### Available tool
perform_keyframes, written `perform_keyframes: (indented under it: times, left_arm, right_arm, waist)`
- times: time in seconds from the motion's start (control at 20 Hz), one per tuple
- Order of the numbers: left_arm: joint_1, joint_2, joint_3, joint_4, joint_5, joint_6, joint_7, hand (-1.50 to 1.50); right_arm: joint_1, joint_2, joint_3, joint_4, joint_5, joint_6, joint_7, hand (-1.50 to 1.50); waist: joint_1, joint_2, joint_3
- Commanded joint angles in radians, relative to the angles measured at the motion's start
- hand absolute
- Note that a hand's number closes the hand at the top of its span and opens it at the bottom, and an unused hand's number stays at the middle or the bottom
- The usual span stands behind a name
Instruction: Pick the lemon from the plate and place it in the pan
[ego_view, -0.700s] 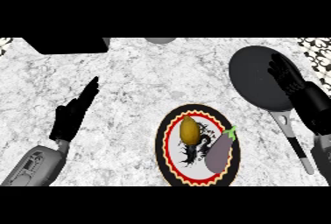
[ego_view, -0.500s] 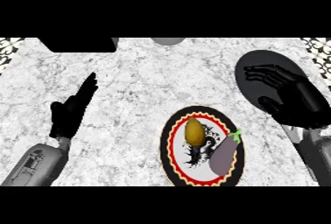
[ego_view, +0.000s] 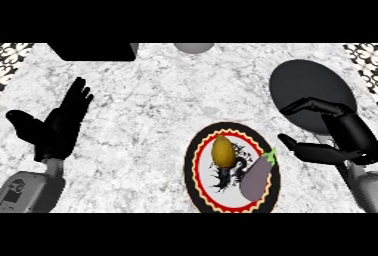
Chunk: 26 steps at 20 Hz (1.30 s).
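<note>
Since the earlier frames the right hand has come down from over the pan toward the plate, and now hovers just right of it, fingers half curled, thumb out, holding nothing. On the plate the lemon lies beside an eggplant. At the view's left the left hand rests open, fingers straight.

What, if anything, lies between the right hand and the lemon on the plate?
The eggplant shares the plate, lying right of the lemon, roughly between it and the right hand. From above, the lemon is uncovered.
</note>
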Motion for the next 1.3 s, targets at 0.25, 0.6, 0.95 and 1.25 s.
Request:
perform_keyframes:
  times: [0.25, 0.6, 0.95, 1.25]
  left_arm:
    - [-0.001, -0.002, 0.025, -0.076, -0.022, 0.031, 0.08, 0.0]
    - [0.028, -0.022, 0.021, -0.109, -0.043, 0.029, 0.094, 0.0]
    - [-0.011, 0.017, 0.079, -0.091, -0.014, -0.023, 0.122, 0.0]
    - [0.052, -0.023, 0.064, -0.12, -0.024, -0.019, 0.075, 0.0]
  right_arm:
    - [-0.017, -0.143, 0.008, -0.022, 0.209, 0.06, -0.078, -1.5]
    - [-0.163, -0.163, 0.125, -0.074, 0.343, 0.154, 0.126, -1.5]
    - [-0.39, -0.081, 0.282, -0.036, 0.476, 0.286, 0.392, -1.5]
    - [-0.405, -0.033, 0.447, 0.01, 0.525, 0.478, 0.515, -1.5]
  waist:
    - [-0.004, 0.002, -0.001]
    - [0.002, 0.003, -0.001]
    - [0.011, 0.003, -0.002]
    - [0.015, 0.002, -0.003]
